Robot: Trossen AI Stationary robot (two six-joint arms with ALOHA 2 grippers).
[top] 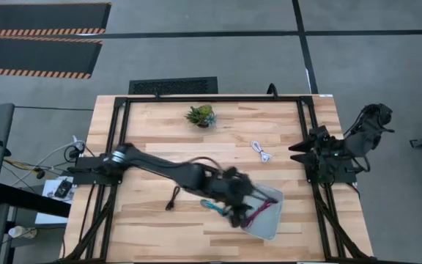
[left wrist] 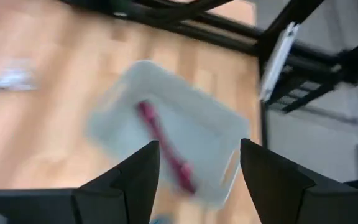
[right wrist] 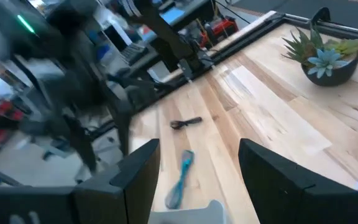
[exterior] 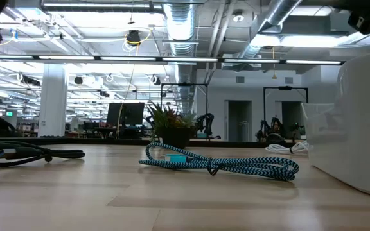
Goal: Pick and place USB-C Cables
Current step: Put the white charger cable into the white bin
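Observation:
My left gripper hovers open over the near left side of the pale blue tray, holding nothing; in its wrist view its gripper looks down on the tray. The maroon-red cable lies inside the tray. The teal-blue cable lies on the table just left of the tray. The black cable lies further left. The white cable lies toward the table's right. My right gripper waits open at the table's right edge.
A small green spiky plant in a pot stands near the far edge. A black metal frame runs round the table. Bare wood lies between the plant and the cables.

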